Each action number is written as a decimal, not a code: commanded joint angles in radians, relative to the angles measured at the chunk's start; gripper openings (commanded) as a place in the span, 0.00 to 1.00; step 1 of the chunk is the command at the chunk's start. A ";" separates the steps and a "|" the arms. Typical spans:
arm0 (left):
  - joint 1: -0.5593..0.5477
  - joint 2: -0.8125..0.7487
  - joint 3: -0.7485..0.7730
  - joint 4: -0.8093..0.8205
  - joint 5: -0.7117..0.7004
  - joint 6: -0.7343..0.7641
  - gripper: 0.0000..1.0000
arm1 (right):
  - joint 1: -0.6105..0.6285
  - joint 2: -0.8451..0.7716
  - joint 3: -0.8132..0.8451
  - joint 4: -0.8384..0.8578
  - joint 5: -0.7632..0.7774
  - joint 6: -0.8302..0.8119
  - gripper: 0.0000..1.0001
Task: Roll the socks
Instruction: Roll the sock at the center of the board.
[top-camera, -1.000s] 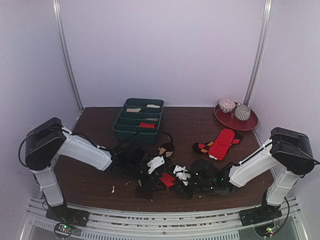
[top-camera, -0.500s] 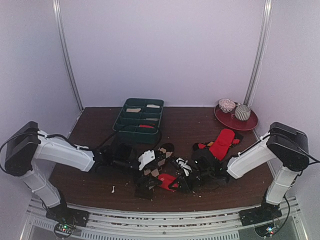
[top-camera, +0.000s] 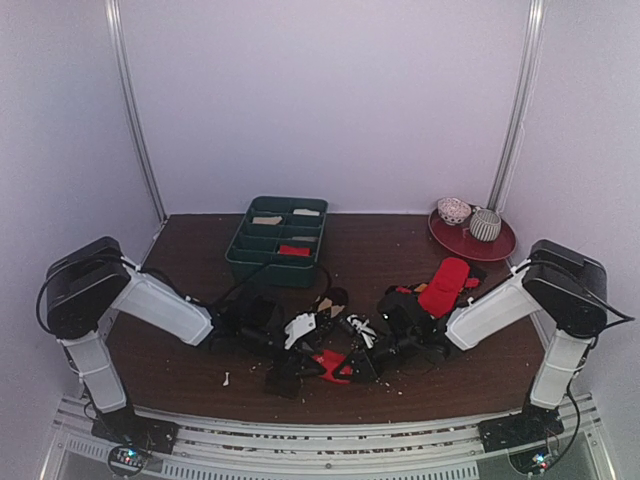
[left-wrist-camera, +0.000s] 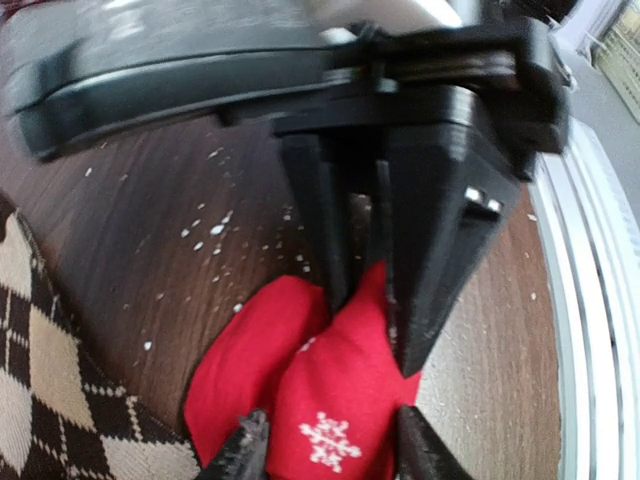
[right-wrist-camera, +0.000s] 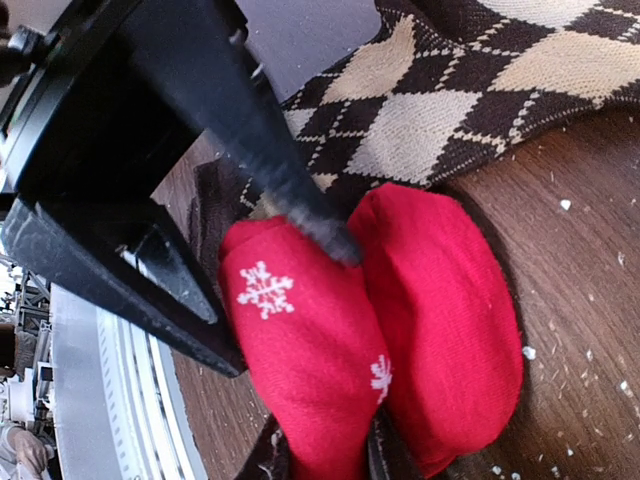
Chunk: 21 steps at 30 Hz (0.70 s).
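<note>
1. Where the dark wooden table (top-camera: 190, 365) neared its front edge, the bright red soft socks with white snowflakes (right-wrist-camera: 420, 300) lay with their toes side by side.
2. The right gripper (right-wrist-camera: 328, 452) was pinched tight on one red toe.
3. The left gripper (left-wrist-camera: 330, 425) straddled that toe, its fingers touching it; whether it gripped firmly, I couldn't tell.
4. The dark brown socks with tan argyle diamonds (right-wrist-camera: 450, 110) lay just beyond, touching the red.
5. Farthest back stood a green plastic compartment tray (top-camera: 276, 265).

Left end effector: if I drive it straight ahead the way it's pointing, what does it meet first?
The red sock, lying between the fingertips of the left end effector. Just beyond it, probably, comes the right end effector, pinching that same sock.
</note>
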 joint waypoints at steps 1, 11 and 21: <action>0.003 0.021 -0.013 0.053 0.029 -0.015 0.32 | 0.003 0.107 -0.075 -0.383 0.032 0.012 0.13; 0.003 0.046 -0.045 0.054 0.008 -0.074 0.00 | 0.000 0.084 -0.031 -0.434 0.067 -0.034 0.21; 0.003 0.049 -0.117 0.067 -0.019 -0.133 0.00 | -0.001 -0.060 0.085 -0.462 0.171 -0.139 0.42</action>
